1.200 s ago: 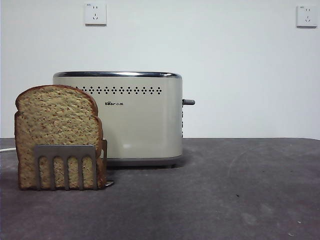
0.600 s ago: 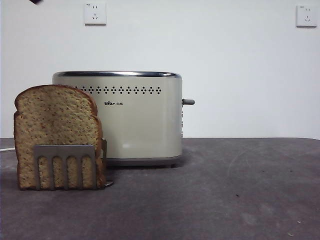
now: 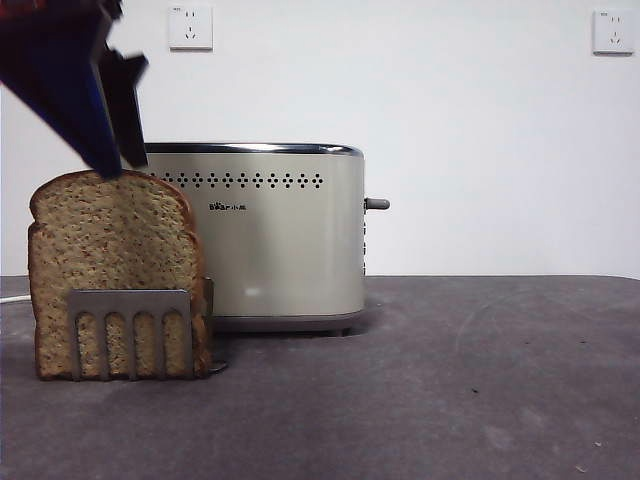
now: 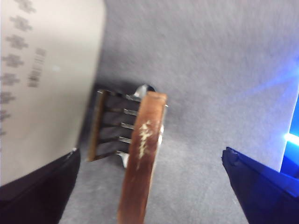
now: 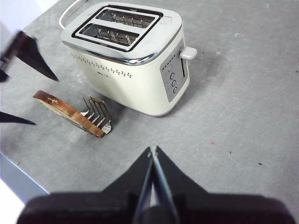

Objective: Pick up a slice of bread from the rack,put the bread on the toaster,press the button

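Bread: tan speckled slice of bread point(image 3: 112, 270) stands upright in the rack point(image 3: 132, 330), just beside the toaster point(image 3: 270, 235).
Left gripper point(image 4: 149, 186): jaws spread wide, one on each side of the crust, tips right at the slice's top.
Right gripper point(image 5: 152, 156): jaws pressed together, hanging well away from the toaster.
Table point(image 3: 450, 380): grey, matte.

Low front view faces the toaster point(image 3: 250, 235) level; both wrist views look down.
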